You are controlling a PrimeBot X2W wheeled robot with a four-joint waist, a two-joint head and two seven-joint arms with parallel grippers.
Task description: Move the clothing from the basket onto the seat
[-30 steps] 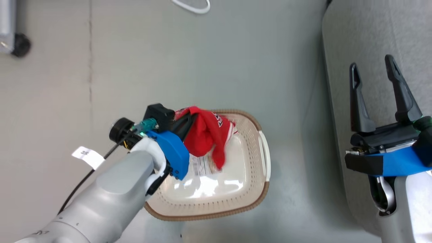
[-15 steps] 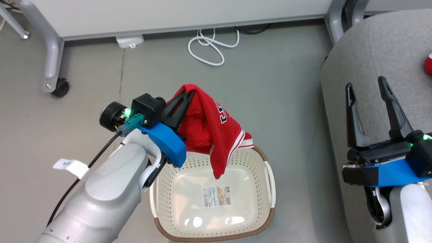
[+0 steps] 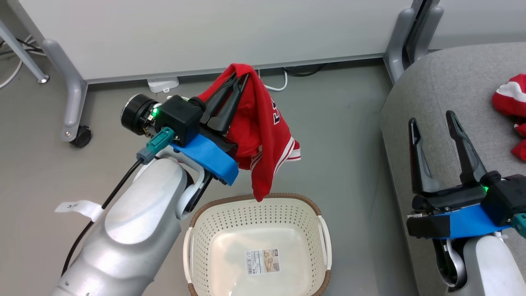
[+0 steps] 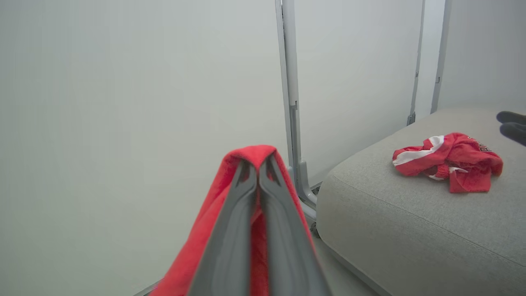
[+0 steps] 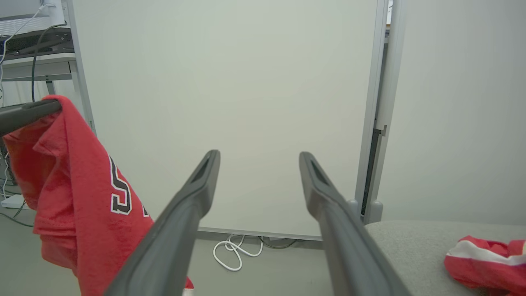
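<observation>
A red sports jersey with white trim and dark, white-outlined lettering hung in the air from the robot's left gripper. The gripper's two long dark fingers were pressed together, pinching a fold at the top of the fabric. The jersey's lowest corner dangled at the far rim of a cream-white perforated plastic laundry basket with a brown woven-look rim; whether it touched the rim could not be told. The basket stood on the grey floor, with a printed label on its bottom. To the robot's right was a large grey fabric-upholstered sofa cushion, well apart from the hanging jersey. A second red jersey with white trim lay crumpled on that cushion. The right gripper hovered over the cushion's near edge, its fingers spread wide and holding nothing. A white panel on grey metal legs stood behind.
</observation>
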